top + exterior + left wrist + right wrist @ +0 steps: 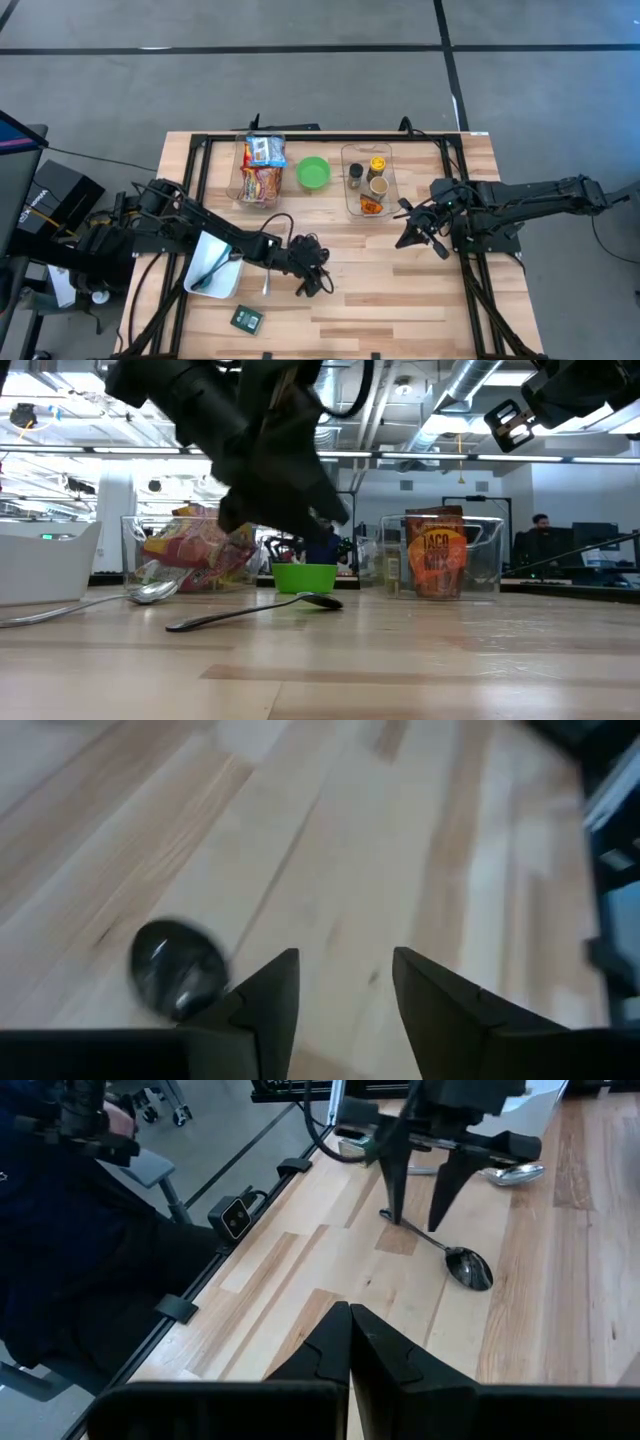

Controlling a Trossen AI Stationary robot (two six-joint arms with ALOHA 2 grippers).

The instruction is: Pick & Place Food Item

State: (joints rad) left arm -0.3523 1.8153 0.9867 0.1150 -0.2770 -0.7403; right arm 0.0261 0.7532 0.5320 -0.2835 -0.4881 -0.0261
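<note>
Showing wooden worktop [400, 300] from above. Lower left: white bin [213, 265]; just right of it, dark spoon [267, 283] lying flat on bare wood. Left pincer [312, 283] at lower centre beside spoon, fingers parted, gripping nothing. Upper centre: snack packets [262, 168], green bowl [313, 173], clear tray [368, 180]. Right pincer [418, 232] at centre right, fingers pressed together, empty.

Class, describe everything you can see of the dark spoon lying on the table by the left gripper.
The dark spoon looks like glossy dark metal, with an oval bowl and a thin straight handle. It lies flat on the bare wooden table, bowl up. The left gripper is partly open and closing, with the bowl beside one finger, not between the two; contact cannot be told.
</note>
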